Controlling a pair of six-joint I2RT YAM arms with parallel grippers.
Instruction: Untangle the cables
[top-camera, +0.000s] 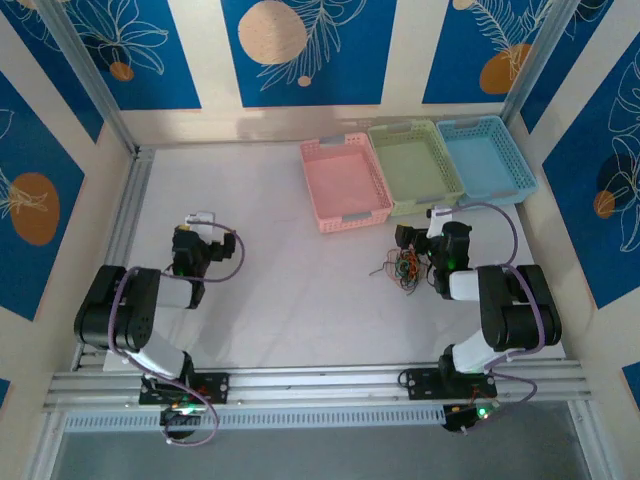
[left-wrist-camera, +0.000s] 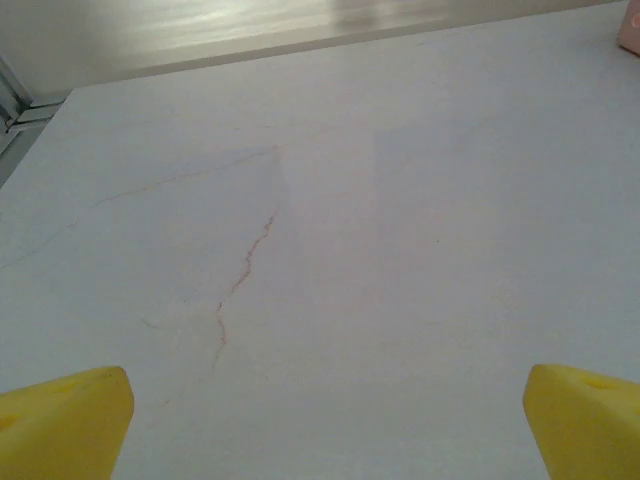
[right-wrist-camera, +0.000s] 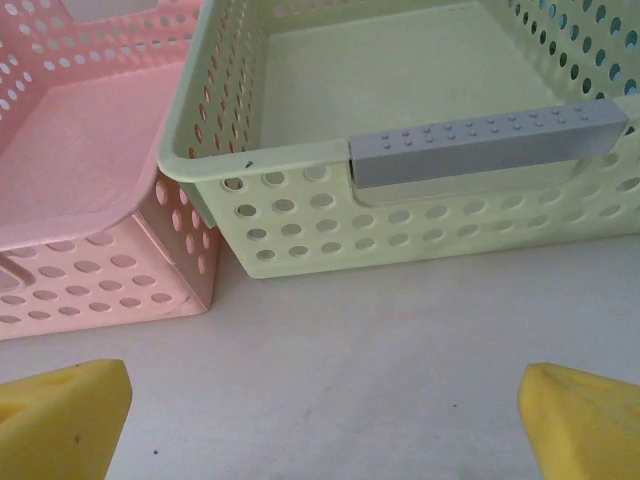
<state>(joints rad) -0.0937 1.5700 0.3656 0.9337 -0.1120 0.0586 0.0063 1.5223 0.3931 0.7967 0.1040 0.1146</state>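
The cables (top-camera: 400, 267) lie as one small clump of red, orange, green and black wires on the white table (top-camera: 290, 290), right of centre. My right gripper (top-camera: 432, 232) sits just right of the clump and points toward the baskets. In the right wrist view this gripper (right-wrist-camera: 325, 425) is open, its yellow fingertips (right-wrist-camera: 60, 415) far apart over bare table, and the clump is out of that view. My left gripper (top-camera: 197, 230) rests at the table's left side. In the left wrist view the left gripper (left-wrist-camera: 325, 430) is open with nothing between its fingertips (left-wrist-camera: 65, 420).
Three baskets stand in a row at the back right: pink (top-camera: 344, 184), green (top-camera: 413, 166) and blue (top-camera: 484, 158). The pink basket (right-wrist-camera: 90, 170) and green basket (right-wrist-camera: 400, 120) stand close ahead of the right gripper. Thin reddish crack lines (left-wrist-camera: 240, 285) mark the table surface.
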